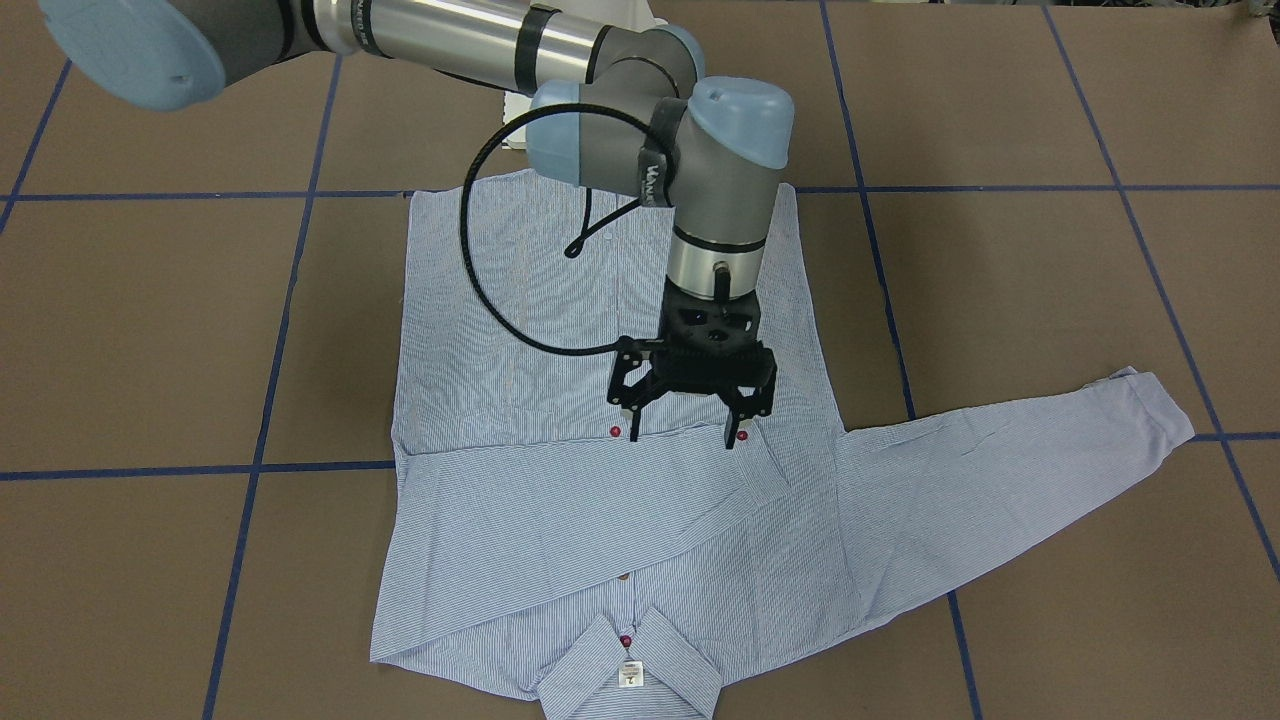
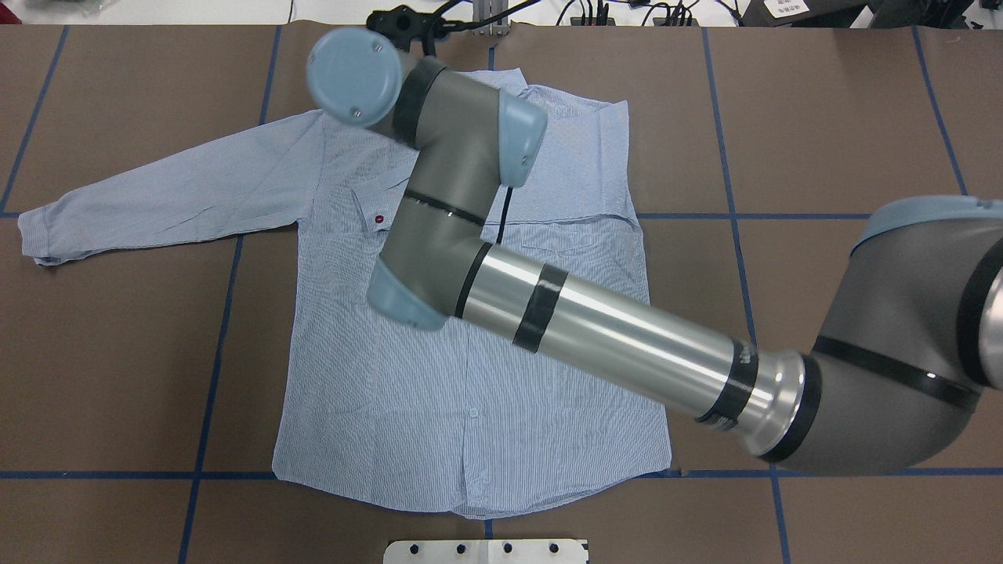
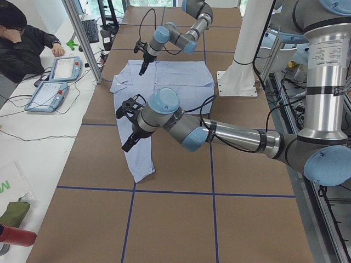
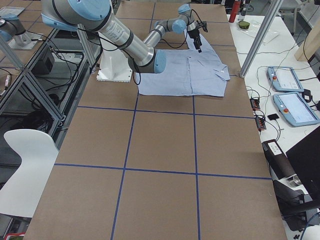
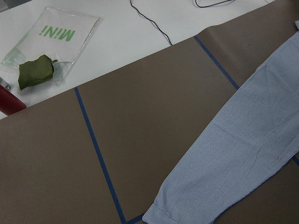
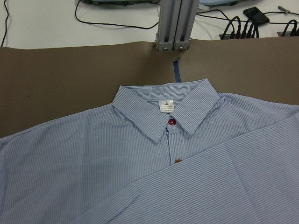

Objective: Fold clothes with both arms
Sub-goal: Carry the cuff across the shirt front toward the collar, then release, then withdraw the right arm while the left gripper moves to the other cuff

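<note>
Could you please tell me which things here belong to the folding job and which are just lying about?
Job in hand:
striped shirt
right arm
left arm

Lying about:
plastic MiNi bag
red object
tablets
white chair

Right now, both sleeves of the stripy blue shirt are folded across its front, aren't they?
Not quite. Only one sleeve of the shirt is folded across its front. The other sleeve lies stretched out flat on the table, off to the side. The exterior front-facing view shows this.
</note>
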Controlling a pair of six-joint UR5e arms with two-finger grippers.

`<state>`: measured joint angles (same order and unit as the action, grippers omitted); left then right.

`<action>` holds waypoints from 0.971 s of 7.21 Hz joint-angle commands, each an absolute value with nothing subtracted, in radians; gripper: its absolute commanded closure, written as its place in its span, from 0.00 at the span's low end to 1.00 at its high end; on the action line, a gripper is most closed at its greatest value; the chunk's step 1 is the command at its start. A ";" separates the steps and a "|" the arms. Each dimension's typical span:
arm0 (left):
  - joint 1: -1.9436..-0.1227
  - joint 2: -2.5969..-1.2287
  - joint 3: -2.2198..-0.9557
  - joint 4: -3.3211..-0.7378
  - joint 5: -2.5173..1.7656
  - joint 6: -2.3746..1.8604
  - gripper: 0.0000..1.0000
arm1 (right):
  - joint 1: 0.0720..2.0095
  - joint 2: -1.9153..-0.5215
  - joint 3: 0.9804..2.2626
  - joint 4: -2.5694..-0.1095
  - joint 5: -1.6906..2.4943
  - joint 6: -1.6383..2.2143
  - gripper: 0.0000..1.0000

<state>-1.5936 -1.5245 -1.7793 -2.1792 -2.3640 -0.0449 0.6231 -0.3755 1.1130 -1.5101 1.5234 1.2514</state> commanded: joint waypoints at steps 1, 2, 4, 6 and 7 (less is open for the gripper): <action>-1.556 -1.525 -1.619 -2.472 -2.365 -0.048 0.00 | 0.797 -0.492 1.289 -1.561 1.774 1.147 0.00; -1.507 -1.525 -1.568 -2.514 -2.361 -0.051 0.00 | 0.866 -0.594 1.431 -1.603 1.843 1.047 0.00; -1.464 -1.517 -1.496 -2.651 -2.356 -0.156 0.00 | 1.019 -0.876 1.760 -1.667 2.004 0.836 0.00; -1.325 -1.514 -1.412 -2.776 -2.199 -0.337 0.00 | 1.135 -1.096 1.889 -1.655 2.113 0.606 0.00; -1.274 -1.514 -1.326 -2.883 -2.177 -0.385 0.00 | 1.184 -1.165 1.932 -1.657 2.135 0.530 0.00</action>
<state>-1.3439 -1.5151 -1.4113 -2.7687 -2.2316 -0.3082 1.1177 -1.0537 1.8633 -1.6585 2.0898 0.6463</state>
